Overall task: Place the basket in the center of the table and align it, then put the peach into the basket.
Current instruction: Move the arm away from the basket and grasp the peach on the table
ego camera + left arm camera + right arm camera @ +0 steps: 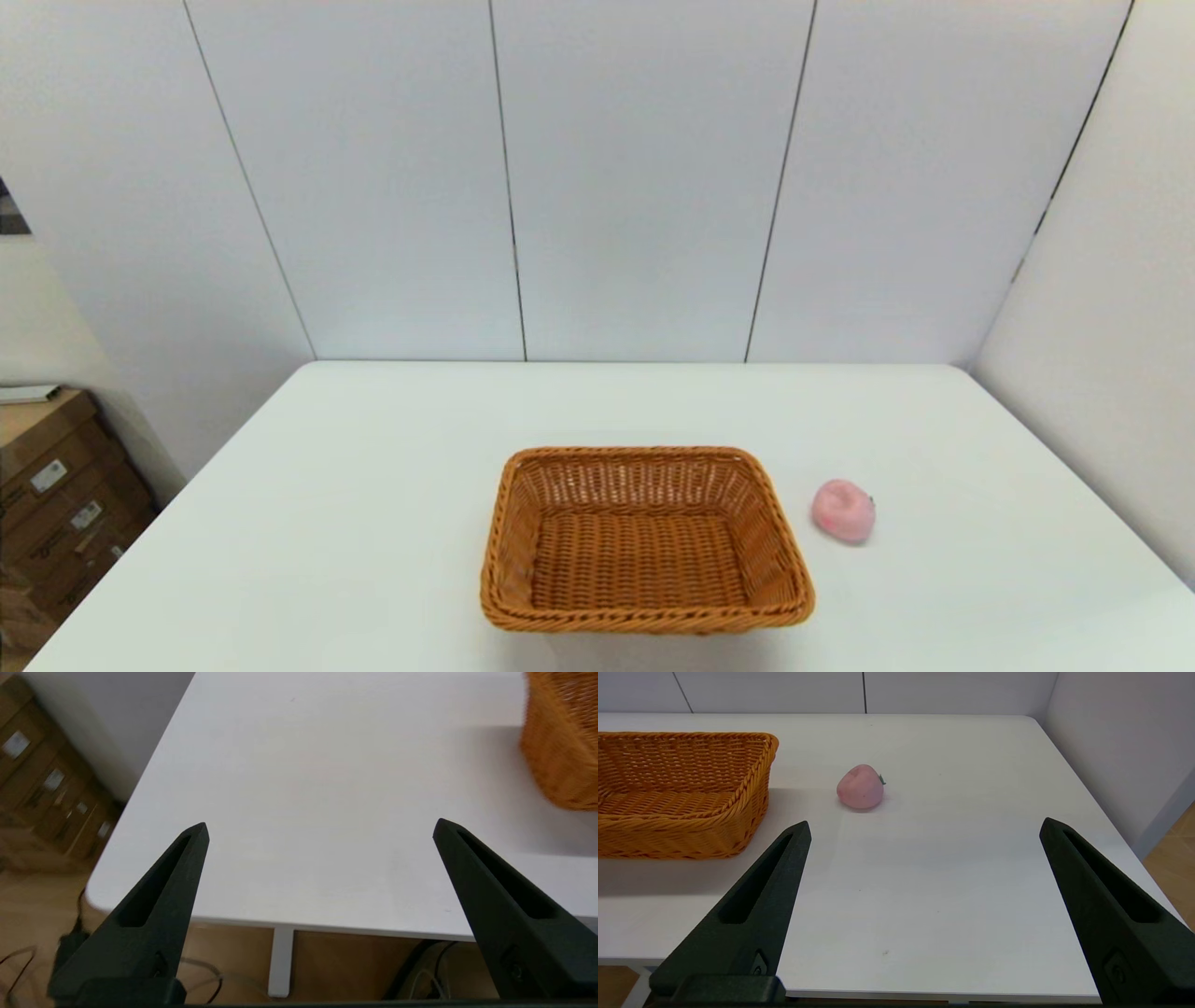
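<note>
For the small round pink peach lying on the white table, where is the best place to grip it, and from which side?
Probably across the widest middle of the small round pink peach, coming from above with the open right gripper, which is on that side. The peach lies apart from the orange-brown woven wicker basket, stem sideways, so both flanks appear free for the fingers.
</note>
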Tool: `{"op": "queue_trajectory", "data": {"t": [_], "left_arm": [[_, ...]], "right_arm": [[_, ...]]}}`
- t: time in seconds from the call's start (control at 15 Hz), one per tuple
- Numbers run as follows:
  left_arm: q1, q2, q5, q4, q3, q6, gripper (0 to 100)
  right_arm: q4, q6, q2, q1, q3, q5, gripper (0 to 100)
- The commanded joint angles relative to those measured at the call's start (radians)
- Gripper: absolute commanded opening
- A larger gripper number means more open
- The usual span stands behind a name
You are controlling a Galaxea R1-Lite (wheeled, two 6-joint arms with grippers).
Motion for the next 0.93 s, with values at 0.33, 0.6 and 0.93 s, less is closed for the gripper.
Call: {"op": "queue_trajectory", "data": {"t": [0.33, 0.6, 0.93], "left_arm": [[0.011, -0.189, -0.068, -0.003, 0.03, 0.023, 100], [0.011, -0.189, -0.066, -0.003, 0.03, -0.049, 100], [0.011, -0.189, -0.066, -0.004, 0.03, -0.049, 100]], "right_arm": [[-0.007, 0.002, -0.002, 0.0, 0.003, 0.001, 100], [-0.009, 0.011, -0.002, -0.001, 0.003, -0.004, 100], [0.041, 0.153, 0.207, -0.001, -0.216, -0.007, 100]]}}
